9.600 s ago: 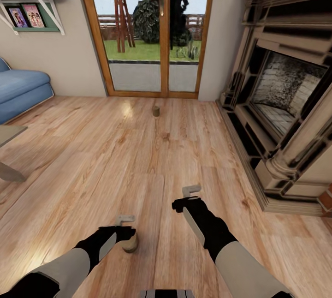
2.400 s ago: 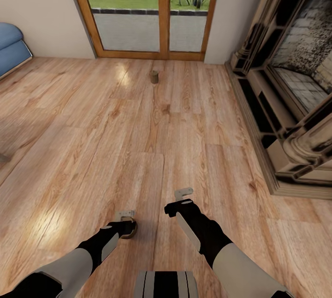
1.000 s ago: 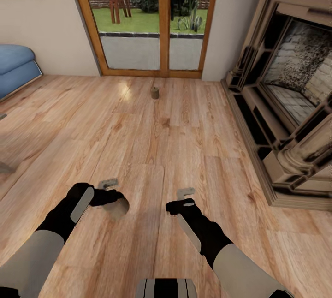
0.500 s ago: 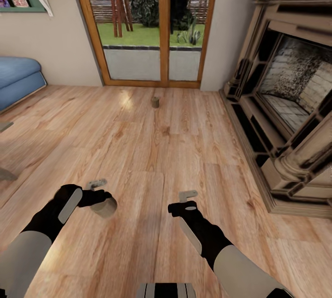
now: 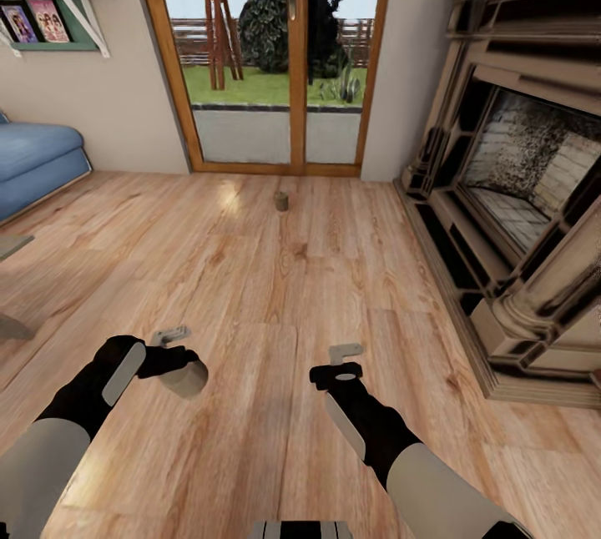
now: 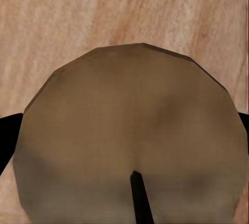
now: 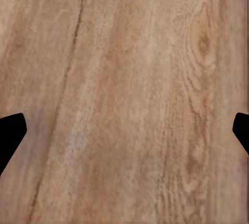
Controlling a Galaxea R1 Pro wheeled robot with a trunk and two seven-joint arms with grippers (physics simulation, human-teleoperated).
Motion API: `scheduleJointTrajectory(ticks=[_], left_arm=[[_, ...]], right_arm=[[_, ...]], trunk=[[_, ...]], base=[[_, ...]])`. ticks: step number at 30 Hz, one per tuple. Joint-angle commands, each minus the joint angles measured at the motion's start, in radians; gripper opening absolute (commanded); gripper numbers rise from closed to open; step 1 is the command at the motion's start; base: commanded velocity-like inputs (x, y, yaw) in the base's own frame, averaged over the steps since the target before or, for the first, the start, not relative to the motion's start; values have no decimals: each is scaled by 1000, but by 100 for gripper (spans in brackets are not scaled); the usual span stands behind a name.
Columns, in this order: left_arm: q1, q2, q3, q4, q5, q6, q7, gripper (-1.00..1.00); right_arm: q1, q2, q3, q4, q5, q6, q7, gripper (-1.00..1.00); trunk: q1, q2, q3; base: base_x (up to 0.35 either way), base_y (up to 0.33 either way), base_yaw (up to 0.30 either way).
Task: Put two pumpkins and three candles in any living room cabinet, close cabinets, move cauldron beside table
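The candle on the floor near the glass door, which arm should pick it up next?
Right, probably. The right claw is open and empty, while the left claw already grips a candle. The far candle stands straight ahead, beyond both arms.

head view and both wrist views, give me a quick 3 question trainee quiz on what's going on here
1. True or false: the left tool is shut on a candle.
2. Multiple choice: where is the second candle? A) on the blue sofa B) upright on the wooden floor near the glass door C) inside the fireplace
3. Fill the gap: the right tool is open, and its wrist view shows bare ____ between the fingertips.

Key
1. True; the candle's end sits between the fingers in the left wrist view.
2. B; it stands on the floor before the door, with the fireplace off to the right.
3. floor.
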Motion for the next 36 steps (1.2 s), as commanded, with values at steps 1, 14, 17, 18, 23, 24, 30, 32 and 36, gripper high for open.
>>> scheduleJointTrajectory(ticks=[1, 14, 17, 18, 23, 24, 30, 32, 36], left_arm=[[0, 2, -4, -1, 17, 3, 7, -100], [0, 46, -8, 25, 176, 62, -2, -100], [0, 44, -9, 32, 175, 43, -3, -100], [0, 44, -10, 33, 175, 41, -3, -100], [0, 41, -11, 36, 174, 32, -2, -100], [0, 40, -12, 39, 174, 31, -1, -100], [0, 39, -14, 42, 174, 30, 1, -100], [0, 39, -15, 43, 174, 29, 2, -100], [0, 31, -15, 45, 174, 29, 6, -100]], right_arm=[[-1, 0, 3, -1, -8, 3, -8, 100], [-1, 0, 8, -1, -8, 15, -15, 100], [-1, 0, 6, -1, -6, 19, -16, 100], [-1, 0, 6, -1, -6, 20, -16, 100], [-1, 0, 6, -1, -5, 22, -14, 100], [-1, 0, 6, -1, -5, 22, -14, 100], [-1, 0, 7, -1, -6, 22, -14, 100], [-1, 0, 7, -1, -6, 22, -14, 100], [-1, 0, 7, -1, -6, 22, -14, 100]], trunk=[[-1, 0, 3], [-6, 3, 53], [-8, 4, 65], [-8, 4, 69], [-21, 25, 86], [-24, 32, 89], [-47, 74, 108], [-55, 88, 114], [-55, 88, 114]], base=[[0, 0, 0], [0, 0, 0], [0, 0, 0], [0, 0, 0], [0, 0, 0], [0, 0, 0], [0, 0, 0], [0, 0, 0], [0, 0, 0]])
